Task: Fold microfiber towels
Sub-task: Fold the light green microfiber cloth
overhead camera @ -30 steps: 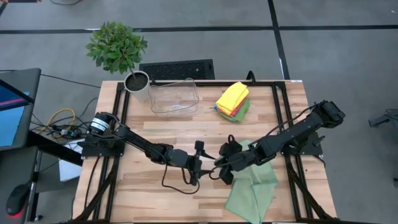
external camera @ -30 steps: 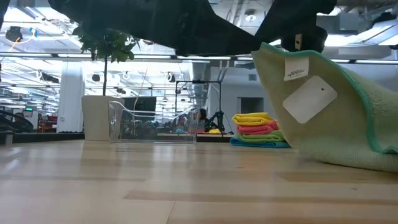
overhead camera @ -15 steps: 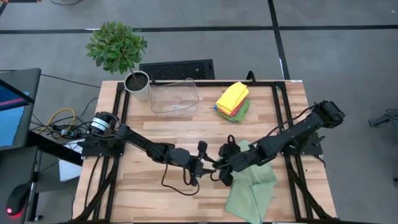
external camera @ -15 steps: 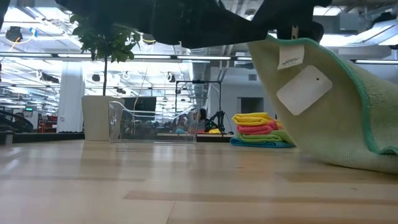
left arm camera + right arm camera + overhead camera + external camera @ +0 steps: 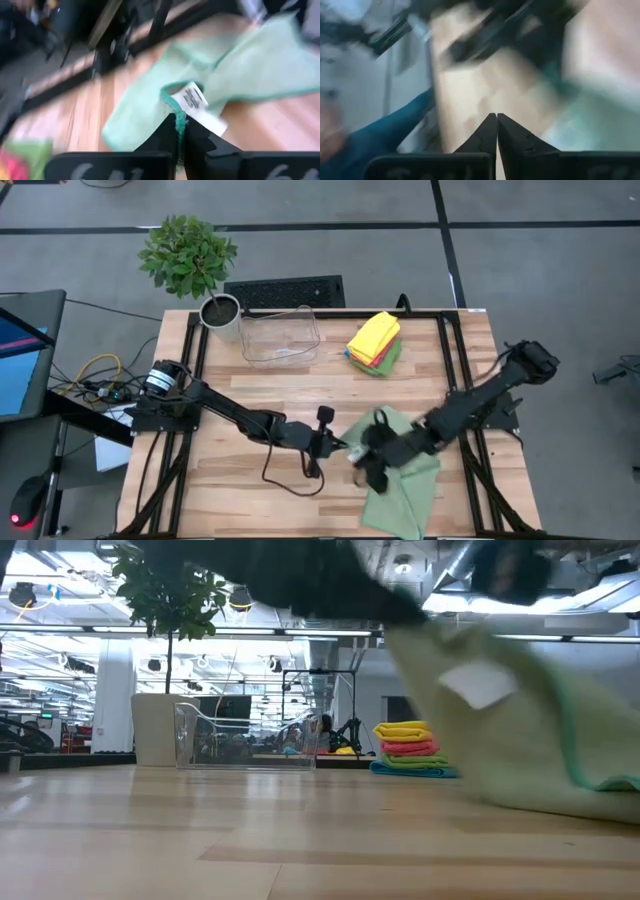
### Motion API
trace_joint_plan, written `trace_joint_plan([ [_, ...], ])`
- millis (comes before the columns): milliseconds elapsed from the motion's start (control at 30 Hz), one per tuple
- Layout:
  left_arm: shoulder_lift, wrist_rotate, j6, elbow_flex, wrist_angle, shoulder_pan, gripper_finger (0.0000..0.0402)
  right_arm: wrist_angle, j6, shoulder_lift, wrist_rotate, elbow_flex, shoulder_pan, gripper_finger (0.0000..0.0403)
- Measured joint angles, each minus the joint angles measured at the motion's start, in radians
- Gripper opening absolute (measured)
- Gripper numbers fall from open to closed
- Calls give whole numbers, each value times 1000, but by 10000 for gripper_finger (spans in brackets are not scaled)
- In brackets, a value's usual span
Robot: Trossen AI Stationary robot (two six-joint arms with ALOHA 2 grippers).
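The left gripper [image 5: 179, 131] is pinching the tagged corner of the pale green towel [image 5: 405, 480], its fingers [image 5: 167, 137] clamped together on the teal-stitched hem right beside the white tag [image 5: 192, 98]. In the high view this is happening toward the middle of the tabletop's near edge, with the rest of the towel trailing toward the near right corner and partly hanging past the edge. The right gripper [image 5: 366, 463] is sitting just beside the left one over the same towel; its fingers [image 5: 496, 131] are showing pressed together with nothing visible between them, so it is probably not holding cloth.

The folded stack [image 5: 374, 340] of yellow, pink, green and blue towels is lying near the far edge, right of the clear bin [image 5: 279, 335].

The towel is looking light, limp and grippy: it is draping and creasing wherever it is unsupported, so a single held corner is likely letting it swing. A second hold on a neighbouring corner, on the stitched hem, should be steadying it for the fold
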Motion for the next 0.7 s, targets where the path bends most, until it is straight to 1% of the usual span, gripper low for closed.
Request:
trace_joint_plan([
  [67,2,-32,-38,-2,-42,3,2,-20,79,-12,-11,0,51,40],
  [200,2,-103,-131,-2,-60,2,1,-65,288,6,7,0,148,43],
  [300,2,-110,-201,-2,-71,1,1,-101,438,49,-18,0,203,43],
  [367,2,-110,-231,-2,-78,-1,1,-101,498,82,-43,4,230,42],
  [467,2,-123,-269,-2,-104,-1,1,-133,516,144,-72,55,248,34],
  [533,2,-138,-308,-2,-114,-1,0,-184,490,191,-108,115,247,26],
  [600,2,-139,-351,-2,-117,-1,0,-290,418,239,-127,199,246,19],
  [700,-7,-136,-370,-3,-123,-1,0,-488,312,321,-117,351,246,14],
])
